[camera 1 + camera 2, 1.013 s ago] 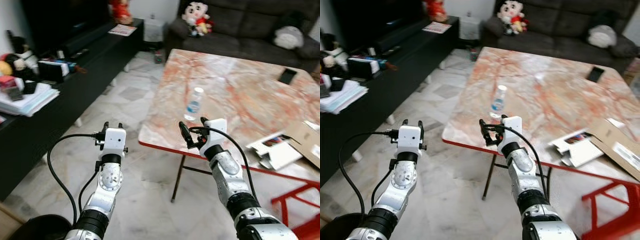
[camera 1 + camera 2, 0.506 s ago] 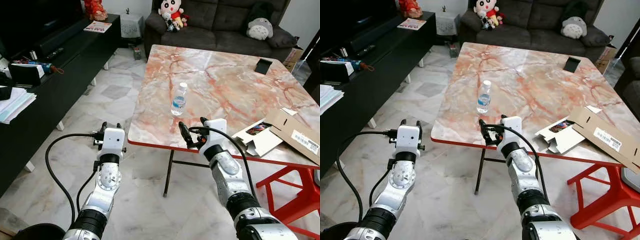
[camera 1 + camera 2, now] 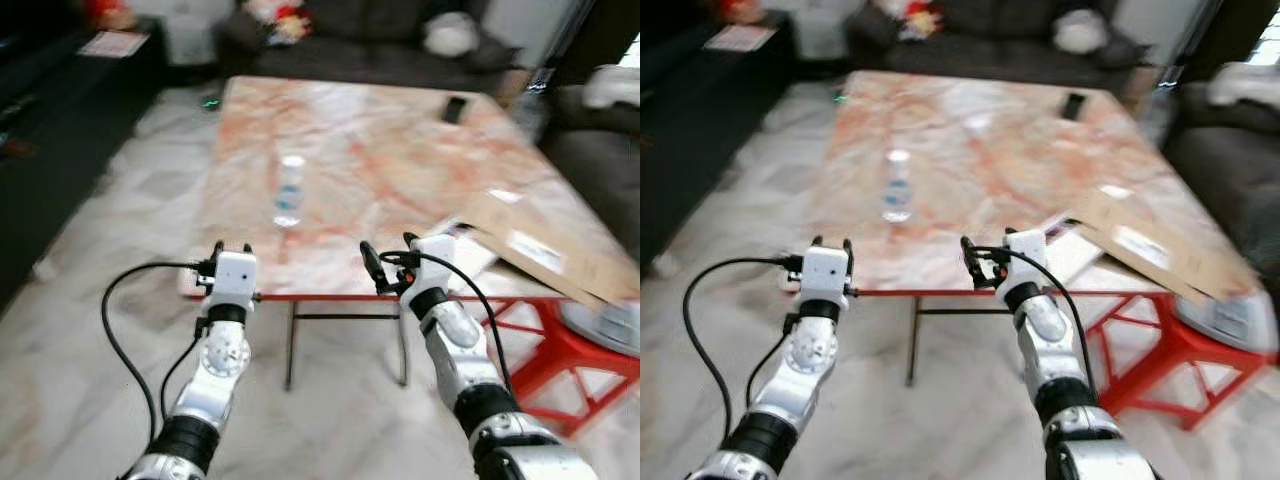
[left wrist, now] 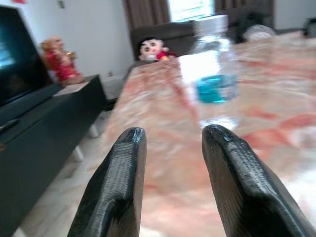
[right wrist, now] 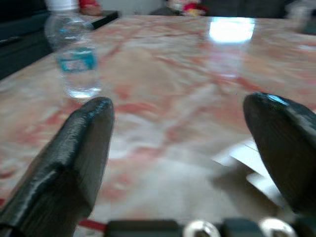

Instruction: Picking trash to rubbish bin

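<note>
I hold both arms out in front of me at the near edge of the table. My left gripper point(image 3: 231, 249) sits at about 7 o'clock from the water bottle point(image 3: 289, 190), its two fingers point(image 4: 116, 187) slightly apart and closed on nothing. My right gripper point(image 3: 388, 262) hovers at the table edge at about 4 o'clock from the bottle, fingers point(image 5: 74, 153) spread wide, nothing between them.

The marble-patterned table point(image 3: 380, 130), pink and cream with a red edge, stands on a pale tiled floor point(image 3: 70, 330). A dark sofa point(image 3: 340, 50) runs behind it at 12 o'clock, with soft toys on it, all blurred. A dark low cabinet point(image 4: 34, 143) lines my left side.

The clear bottle with a blue label stands upright on the table, well apart from both grippers. An opened cardboard box point(image 3: 540, 250) lies flat at 3 o'clock from it, with a phone point(image 3: 455, 108) at the far side.
</note>
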Robot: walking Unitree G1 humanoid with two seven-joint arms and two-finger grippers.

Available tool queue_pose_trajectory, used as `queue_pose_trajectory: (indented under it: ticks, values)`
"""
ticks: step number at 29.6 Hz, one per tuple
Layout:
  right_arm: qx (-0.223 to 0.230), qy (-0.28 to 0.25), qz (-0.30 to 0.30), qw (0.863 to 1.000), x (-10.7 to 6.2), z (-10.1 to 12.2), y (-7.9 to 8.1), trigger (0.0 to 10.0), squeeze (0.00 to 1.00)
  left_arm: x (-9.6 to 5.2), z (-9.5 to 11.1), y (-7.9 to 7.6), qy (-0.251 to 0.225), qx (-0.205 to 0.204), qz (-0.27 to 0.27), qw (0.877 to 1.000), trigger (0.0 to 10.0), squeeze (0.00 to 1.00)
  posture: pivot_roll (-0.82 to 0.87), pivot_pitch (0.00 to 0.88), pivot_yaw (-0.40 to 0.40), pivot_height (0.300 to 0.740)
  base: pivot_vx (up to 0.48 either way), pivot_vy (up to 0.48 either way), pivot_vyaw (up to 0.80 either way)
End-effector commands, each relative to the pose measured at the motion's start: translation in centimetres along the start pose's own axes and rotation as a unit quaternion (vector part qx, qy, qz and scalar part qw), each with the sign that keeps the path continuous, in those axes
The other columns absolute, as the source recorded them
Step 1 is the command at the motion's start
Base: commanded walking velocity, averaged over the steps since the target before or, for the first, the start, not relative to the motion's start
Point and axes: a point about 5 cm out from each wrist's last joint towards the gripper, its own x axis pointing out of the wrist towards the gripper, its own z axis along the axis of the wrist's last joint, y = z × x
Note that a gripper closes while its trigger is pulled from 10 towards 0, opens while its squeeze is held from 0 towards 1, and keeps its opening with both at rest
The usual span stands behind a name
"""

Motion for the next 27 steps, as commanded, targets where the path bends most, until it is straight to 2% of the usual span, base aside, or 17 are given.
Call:
queue_pose_trajectory:
  ticks: [1, 3, 8, 21, 27]
  values:
    - [0.000, 0.002, -0.003, 1.000, -0.1, 0.0, -0.2, 10.0, 0.00, 0.2, 0.5, -0.3, -0.006, -0.007, -0.005, 1.000, 10.0, 0.00, 0.01, 0.044, -0.093, 0.740, 0.000, 0.000, -0.79]
    - [0.000, 0.002, -0.004, 1.000, -0.1, 0.0, -0.2, 10.0, 0.00, 0.2, 0.6, -0.4, -0.008, -0.009, -0.011, 1.000, 10.0, 0.00, 0.01, 0.044, -0.093, 0.740, 0.000, 0.000, -0.79]
    - [0.001, -0.003, -0.003, 1.000, -0.1, 0.0, -0.1, 10.0, 0.00, 0.2, 0.8, -0.6, -0.014, -0.008, -0.015, 1.000, 10.0, 0.00, 0.01, 0.044, -0.091, 0.740, 0.000, 0.000, 0.00]
    - [-0.014, -0.020, 0.009, 1.000, 0.4, 0.9, 0.4, 10.0, 0.00, 0.7, 1.3, 0.4, -0.016, -0.023, 0.014, 1.000, 10.0, 0.00, 0.01, 0.045, -0.089, 0.740, 0.000, 0.000, 0.00]
    - [-0.013, -0.023, 0.010, 1.000, 0.6, 1.2, 0.6, 10.0, 0.00, 0.8, 1.5, 0.3, -0.015, -0.022, 0.013, 1.000, 10.0, 0.00, 0.01, 0.045, -0.090, 0.740, 0.242, 0.000, 0.25]
